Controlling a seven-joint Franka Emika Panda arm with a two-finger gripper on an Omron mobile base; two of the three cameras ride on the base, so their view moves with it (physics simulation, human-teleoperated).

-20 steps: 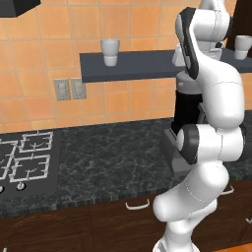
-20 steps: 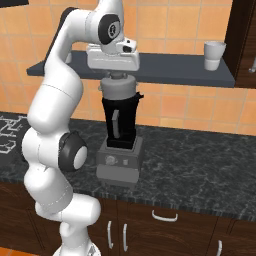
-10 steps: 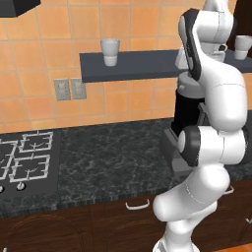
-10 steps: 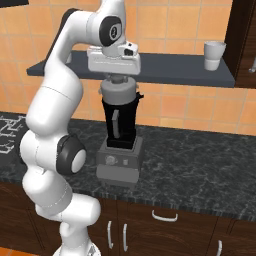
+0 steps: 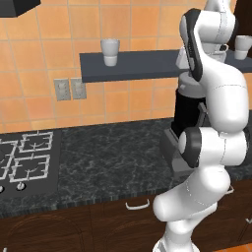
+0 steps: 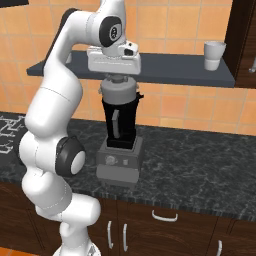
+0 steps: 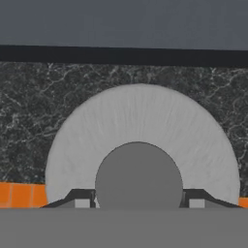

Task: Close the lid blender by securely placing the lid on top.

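Upper centre of right base view: lid (image 6: 118,90) now seated on blender (image 6: 119,136) jar, lower than half-second ago. Tool (image 7: 138,202) clamped on lid knob. Judgement: release remains.

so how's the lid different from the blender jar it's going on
The lid is light grey, low and domed; the blender jar is black, tall and upright. The lid has a darker centre knob with the gripper fingers either side of it; the jar has a side handle and stands on a grey base. Both look about equally wide.
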